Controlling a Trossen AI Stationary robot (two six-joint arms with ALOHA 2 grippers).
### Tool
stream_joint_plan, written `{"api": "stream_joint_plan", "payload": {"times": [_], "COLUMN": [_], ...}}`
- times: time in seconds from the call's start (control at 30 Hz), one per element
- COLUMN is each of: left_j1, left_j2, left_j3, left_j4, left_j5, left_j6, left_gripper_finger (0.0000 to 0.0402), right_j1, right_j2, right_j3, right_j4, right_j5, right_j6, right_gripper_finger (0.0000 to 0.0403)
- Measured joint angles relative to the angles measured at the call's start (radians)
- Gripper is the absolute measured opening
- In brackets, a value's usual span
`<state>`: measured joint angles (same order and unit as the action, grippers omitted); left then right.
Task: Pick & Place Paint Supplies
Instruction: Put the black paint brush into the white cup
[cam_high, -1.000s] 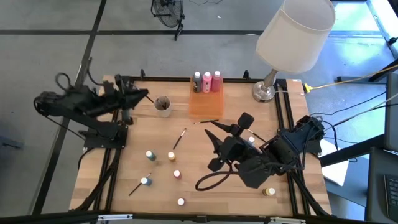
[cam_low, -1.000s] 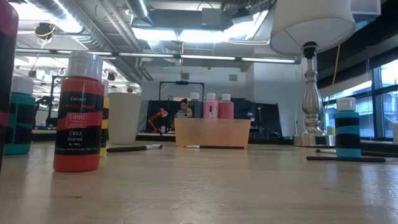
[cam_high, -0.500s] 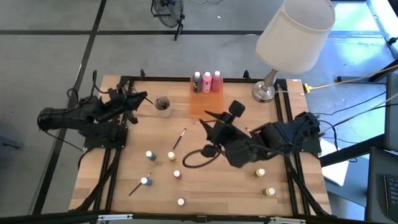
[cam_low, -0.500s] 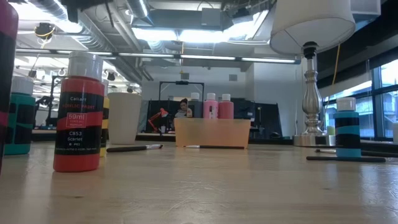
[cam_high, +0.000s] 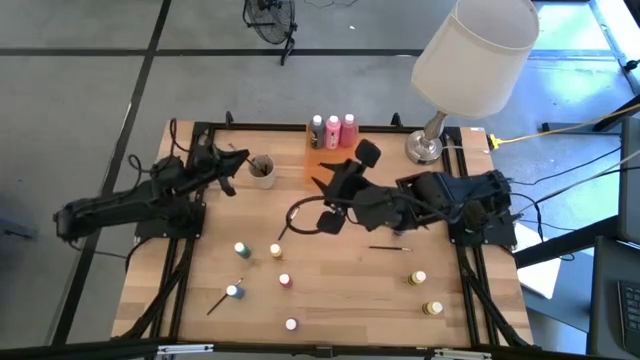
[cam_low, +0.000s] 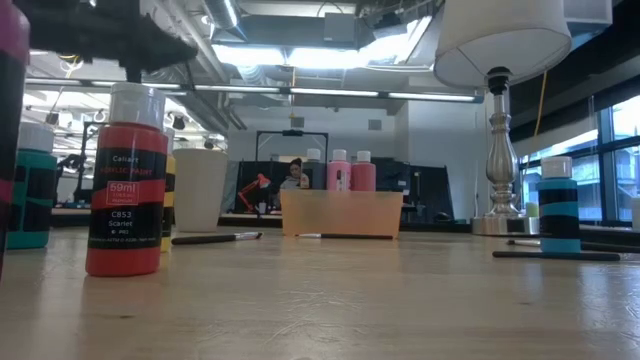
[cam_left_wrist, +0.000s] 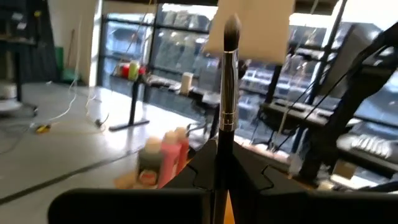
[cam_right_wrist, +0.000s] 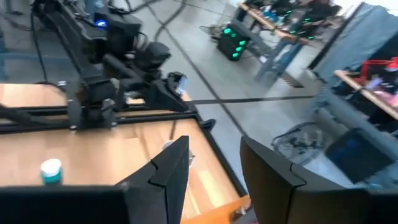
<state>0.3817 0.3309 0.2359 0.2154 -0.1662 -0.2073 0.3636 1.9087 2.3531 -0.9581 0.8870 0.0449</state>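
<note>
Wooden table (cam_high: 330, 300) under me. My left gripper (cam_left_wrist: 221, 177) is clamped on a thin paintbrush (cam_left_wrist: 227, 93), bristles pointing away from my wrist, near the small white cup (cam_high: 262, 169). My right gripper (cam_high: 330, 187) hangs just beside the orange tray (cam_high: 322, 166), fingers (cam_right_wrist: 165, 171) apart with nothing between them. Three squeeze bottles (cam_high: 333, 131) stand at the tray's far edge. Tiny paint pots (cam_high: 241, 249) sit scattered on the near half of the table, and another brush (cam_high: 388, 247) lies near my right arm.
</note>
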Motion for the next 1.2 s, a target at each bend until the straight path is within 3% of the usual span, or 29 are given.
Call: {"api": "stream_joint_plan", "payload": {"times": [0.2, 0.47, 1.2], "left_j1": [0.164, 0.306, 0.34], "left_j2": [0.001, 0.0, 0.24], "left_j3": [-0.077, -0.126, -0.136], "left_j4": [-0.039, 0.038, 0.131], "left_j5": [0.137, 0.266, 0.365], "left_j6": [-0.077, -0.066, -0.007], "left_gripper_finger": [0.0017, 0.0017, 0.0017], "right_j1": [-0.025, -0.059, -0.147], "right_j2": [0.0, 0.0, 0.0], "right_j3": [0.0, 0.0, 0.0], "right_j4": [-0.011, -0.014, -0.037], "right_j5": [-0.104, -0.127, -0.271], "right_j6": [0.001, -0.005, 0.018], "right_gripper_finger": [0.0146, 0.0146, 0.0146]}}
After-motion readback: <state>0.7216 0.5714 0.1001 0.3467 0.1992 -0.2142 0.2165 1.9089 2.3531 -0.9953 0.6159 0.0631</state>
